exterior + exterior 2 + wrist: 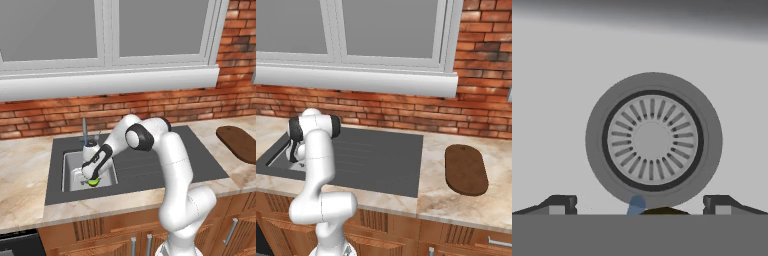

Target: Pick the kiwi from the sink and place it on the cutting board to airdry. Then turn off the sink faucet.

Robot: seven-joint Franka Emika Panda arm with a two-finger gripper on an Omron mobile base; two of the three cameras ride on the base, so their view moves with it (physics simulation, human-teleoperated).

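From the left base view we see the white arm [170, 165] bent down into the sink [72, 172], its tool [91, 176] low over the basin floor. The kiwi [94, 182] lies on that floor right under the tool, a bright green sliver at the front of the basin. The sink faucet [85, 132] stands upright behind the basin, just beside the arm's wrist. The cutting board [240, 142] rests on the marble bench [25, 175] well to the right, past the dark ribbed surround [150, 167].

From the right base view we see the arm [318, 165] rising in front of the sink's left part, so the basin is mostly hidden (we cannot make out the kiwi here). The cutting board [466, 170] lies on the bench [431, 200], well apart from the surround [381, 160].

In the hand view we look straight down at the round metal drain [653, 140]. The two fingertips [559, 204] stand far apart at either side, so the tool is wide open and has hold of nothing. A dark brownish edge [664, 211] shows low between them, just touching the drain ring's lower rim, with a small blue spot [636, 205] beside it.
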